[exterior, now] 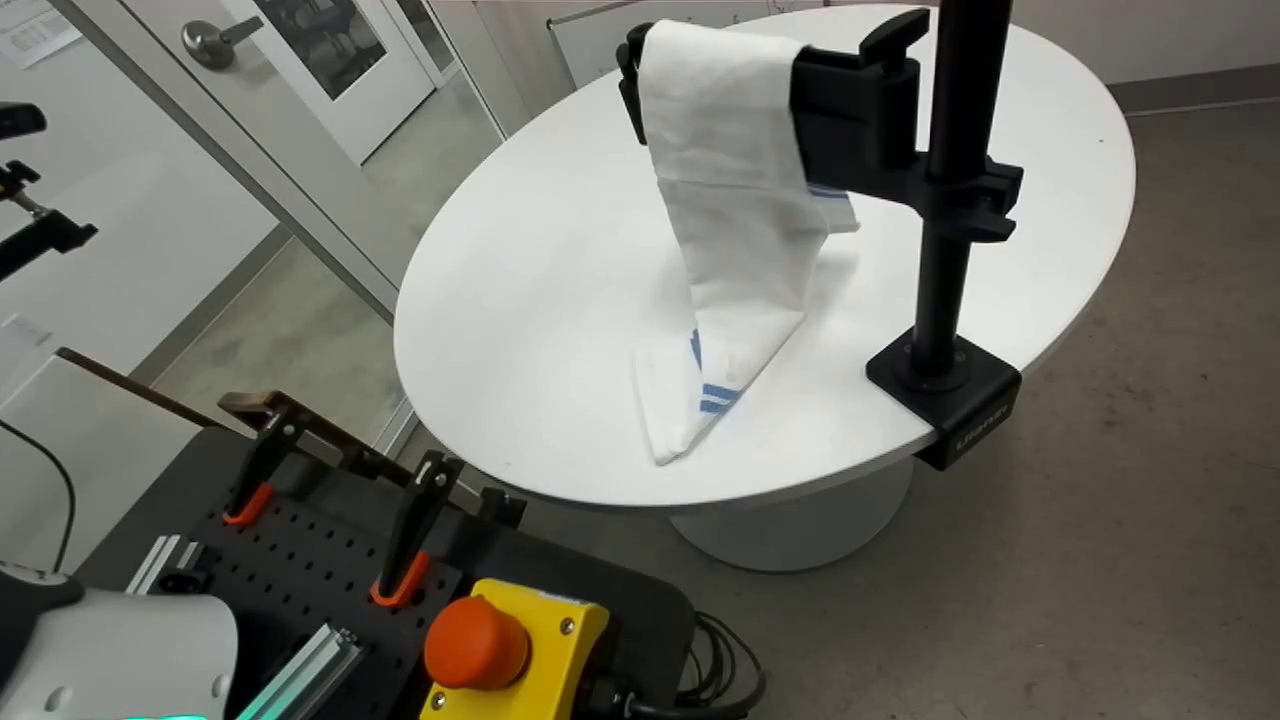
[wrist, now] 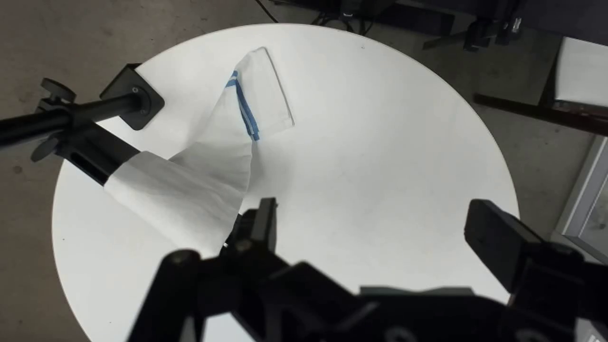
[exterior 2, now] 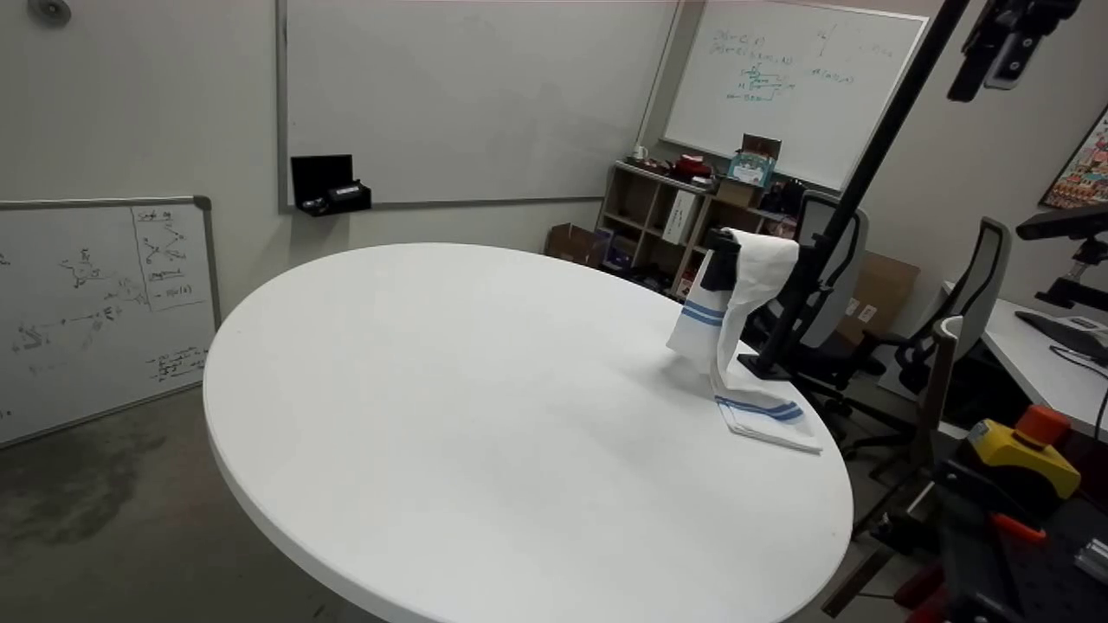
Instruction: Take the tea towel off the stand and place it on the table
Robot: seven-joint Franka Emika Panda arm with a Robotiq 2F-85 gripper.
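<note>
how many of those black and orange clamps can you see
2. In an exterior view, one clamp is at the perforated black board, nearer the yellow box; another clamp is farther left in the picture. Others may be hidden or out of frame.

A white towel (exterior: pixel 735 200), marked with blue stripes, is draped over the horizontal bar (exterior: pixel 850 120) of an upright black stand (exterior: pixel 945 270); the towel's lower end is folded on the round white tabletop (exterior: pixel 530 280). The stand is mounted at the tabletop's edge.
</note>
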